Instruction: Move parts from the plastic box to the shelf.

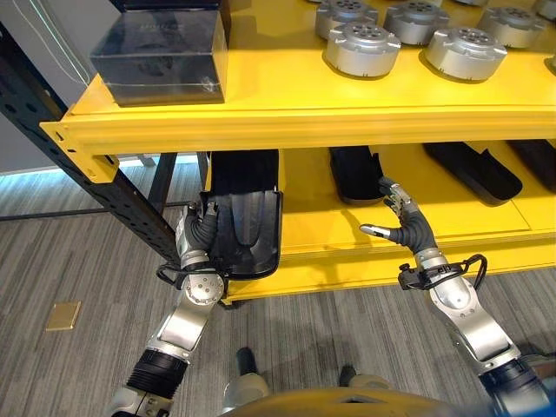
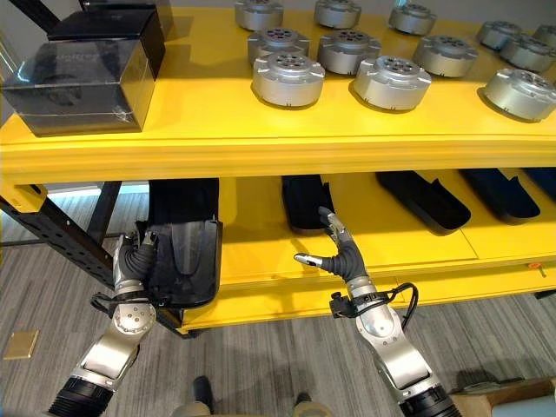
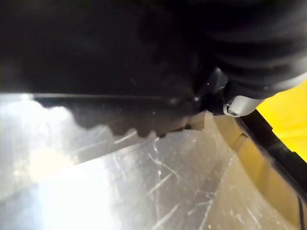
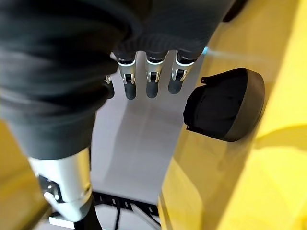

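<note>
A long black moulded part is at the left end of the lower yellow shelf, leaning out over its front edge. My left hand is at that part's left rim with its fingers curled onto it. My right hand hovers in front of the lower shelf, open, with fingers straight and the thumb spread, holding nothing. Just beyond it another black part lies on the shelf, and this black part also shows past my right hand's fingers in the right wrist view.
Three more black parts lie further right on the lower shelf. The upper shelf carries several silver round housings and dark boxes at its left. A dark perforated upright slants down the left side.
</note>
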